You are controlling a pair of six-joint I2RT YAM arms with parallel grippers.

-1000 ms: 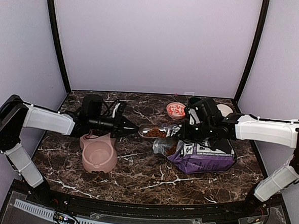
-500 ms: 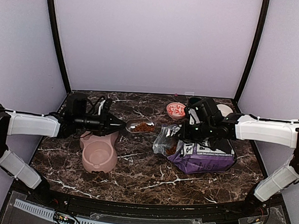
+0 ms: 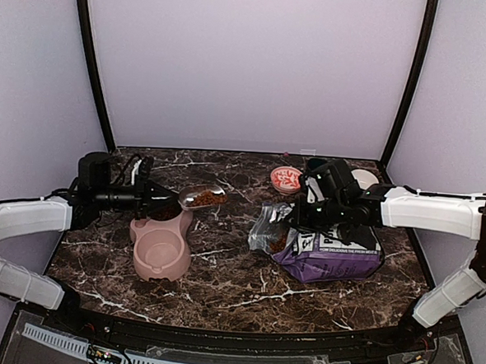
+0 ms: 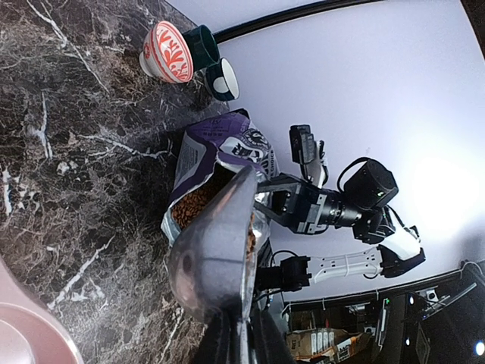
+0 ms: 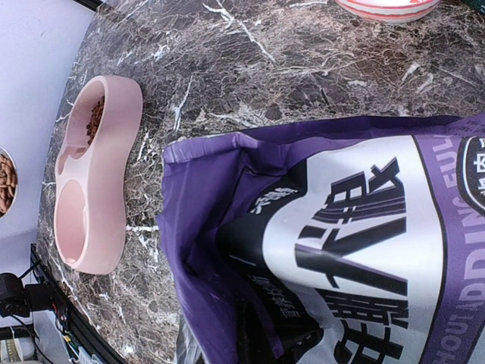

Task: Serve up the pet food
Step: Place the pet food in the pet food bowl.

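1. Dark marbled worktop (image 3: 236,290), plain lilac walls all round.
2. pet food (image 3: 202,199) sits heaped in a clear plastic scoop (image 3: 189,192), raised just beyond the far cup of the pink double bowl (image 3: 160,261). That cup has some kibble in it.
3. Scoop's long axis runs left-right, with the load at the right end. The left claw (image 3: 158,197) pinches the handle, jaws narrow.
4. Left arm is nearer. The pour likely needs a short pull back over the cup, then a roll.
5. Right claw (image 3: 303,210) is clamped shut on the mouth of the bag (image 3: 337,258), well apart.
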